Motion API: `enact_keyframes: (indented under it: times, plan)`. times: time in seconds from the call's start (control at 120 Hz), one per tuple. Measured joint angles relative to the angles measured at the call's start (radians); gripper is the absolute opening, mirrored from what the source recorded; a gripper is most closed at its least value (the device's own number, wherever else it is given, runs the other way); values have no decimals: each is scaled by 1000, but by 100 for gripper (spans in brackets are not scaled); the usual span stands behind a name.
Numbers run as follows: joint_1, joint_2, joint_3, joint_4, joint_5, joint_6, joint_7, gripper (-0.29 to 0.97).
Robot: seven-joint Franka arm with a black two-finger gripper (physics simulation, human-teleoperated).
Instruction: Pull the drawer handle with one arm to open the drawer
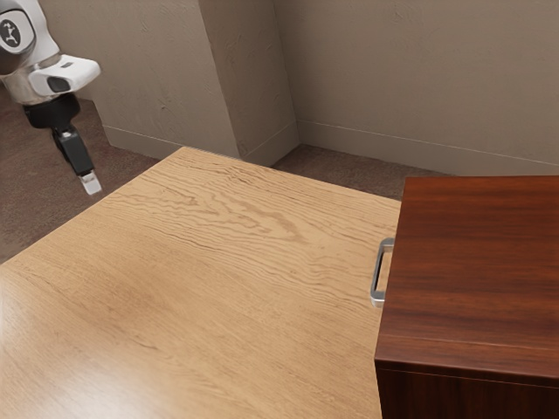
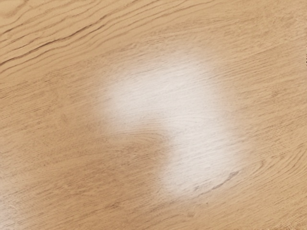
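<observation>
At the exterior view's left, my black two-finger gripper (image 1: 90,182) hangs high over the light oak-grained wooden table (image 1: 201,288). It is well apart from the curved grey metal drawer handle (image 1: 381,272), which sits on the left-facing front of the dark reddish-brown wooden cabinet (image 1: 476,262) at the exterior view's right.

My worry is the long crossing. If I come in too low I would scrape the tabletop. If I arrive off-line or wrongly turned, I could strike the cabinet's face or slip past the handle's narrow bar instead of straddling it. A pull that is not square to the front might also let the bar slide out. The drawer looks closed to me, so I judge the opening not yet begun.

As for pose, the hand points downward with a slight tilt toward the table. The wrist view looks down on bare grain with a pale glare patch (image 2: 163,129). Whether the gripper is spread or pressed together I cannot tell.
</observation>
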Motion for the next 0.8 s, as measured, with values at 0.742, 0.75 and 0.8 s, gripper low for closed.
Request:
enact_keyframes:
  times: [0.742,0.75,0.8]
  plan:
    - [-388,-228,-34,31,159,4,282,68]
    - [-399,-228,-34,31,160,4,286,68]
    - [-463,-228,-34,31,165,4,313,68]
